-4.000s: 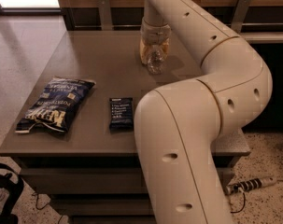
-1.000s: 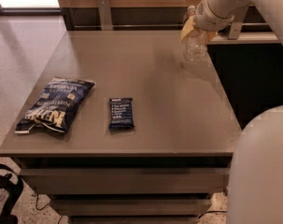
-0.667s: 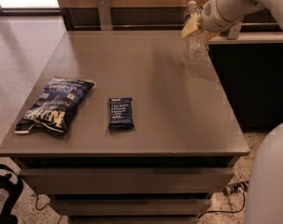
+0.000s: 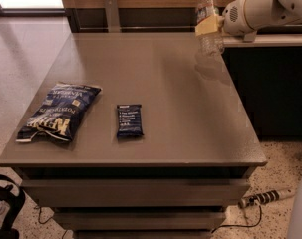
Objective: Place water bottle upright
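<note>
The water bottle (image 4: 206, 14) is a small clear plastic bottle with a white cap. It stands upright at the far right corner of the brown table (image 4: 155, 78). Its base is at or just above the tabletop; I cannot tell which. My gripper (image 4: 210, 27) reaches in from the right and is shut on the bottle's middle, one yellowish finger pad (image 4: 207, 27) showing across its front. The white arm (image 4: 260, 9) stretches off to the upper right.
A dark blue chip bag (image 4: 58, 112) lies at the front left of the table. A dark snack bar (image 4: 129, 120) lies near the front middle. A dark counter (image 4: 270, 73) adjoins the table's right side. A power strip (image 4: 262, 198) lies on the floor.
The arm has drawn back to the right and out of the foreground. The bottle stays held upright near the far right corner, shifted slightly right and a little higher.
</note>
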You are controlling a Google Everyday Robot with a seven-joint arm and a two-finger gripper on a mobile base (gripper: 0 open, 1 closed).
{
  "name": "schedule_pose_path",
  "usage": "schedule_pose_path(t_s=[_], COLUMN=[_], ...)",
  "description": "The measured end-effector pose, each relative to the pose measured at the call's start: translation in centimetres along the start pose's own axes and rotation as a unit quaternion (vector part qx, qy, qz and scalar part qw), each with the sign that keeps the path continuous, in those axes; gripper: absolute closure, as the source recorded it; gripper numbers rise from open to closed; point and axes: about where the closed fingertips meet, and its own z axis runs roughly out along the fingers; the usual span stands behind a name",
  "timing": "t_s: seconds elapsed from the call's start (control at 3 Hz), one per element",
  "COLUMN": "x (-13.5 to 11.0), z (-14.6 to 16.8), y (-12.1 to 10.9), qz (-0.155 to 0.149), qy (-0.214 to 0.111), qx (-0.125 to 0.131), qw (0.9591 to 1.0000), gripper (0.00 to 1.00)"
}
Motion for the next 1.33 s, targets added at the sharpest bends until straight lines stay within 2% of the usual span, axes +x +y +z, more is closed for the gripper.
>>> schedule_pose_path(t_s=[0.33, 1.0, 1.33], x=[-0.4, -0.5, -0.6], z=[-0.5, -0.8, -0.5], y=[0.5, 1.8, 2.6], qz=[-0.049, -0.139, -0.179], qy=[-0.044, -0.11, -0.123], qx=[-0.033, -0.057, -0.067], qw=[0.9972, 0.9824, 0.9738], gripper=[1.0, 1.0, 1.0])
